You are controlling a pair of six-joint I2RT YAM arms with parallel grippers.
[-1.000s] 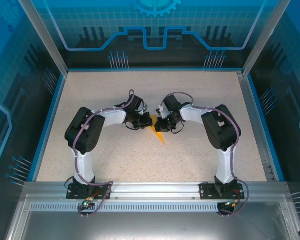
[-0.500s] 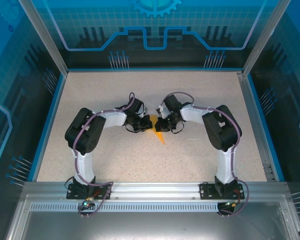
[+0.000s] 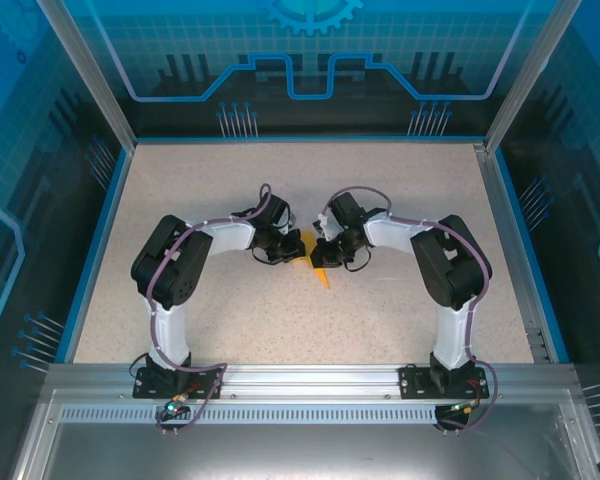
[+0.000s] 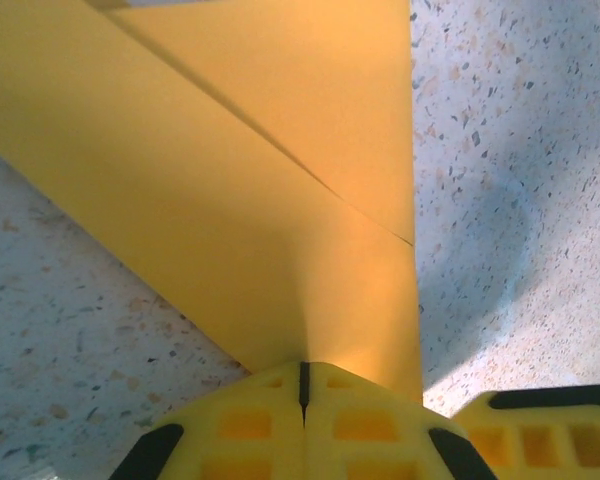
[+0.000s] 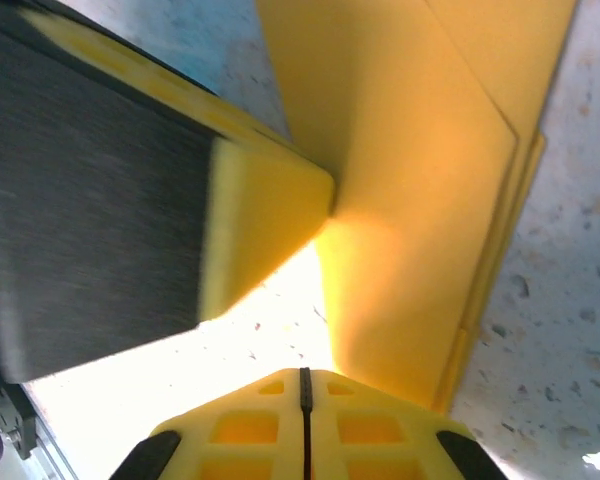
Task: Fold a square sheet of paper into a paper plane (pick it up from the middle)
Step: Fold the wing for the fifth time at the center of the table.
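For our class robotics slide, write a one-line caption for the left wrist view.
Wrist-camera close-up: folded orange paper, layered with a diagonal crease, against the speckled table.

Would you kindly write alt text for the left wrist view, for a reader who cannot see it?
Folded orange paper, with one diagonal layered crease, tapers down into the shut yellow left gripper at the bottom edge. Beneath lies a speckled table.

Left wrist view crops the paper plane's (image 4: 230, 200) top.
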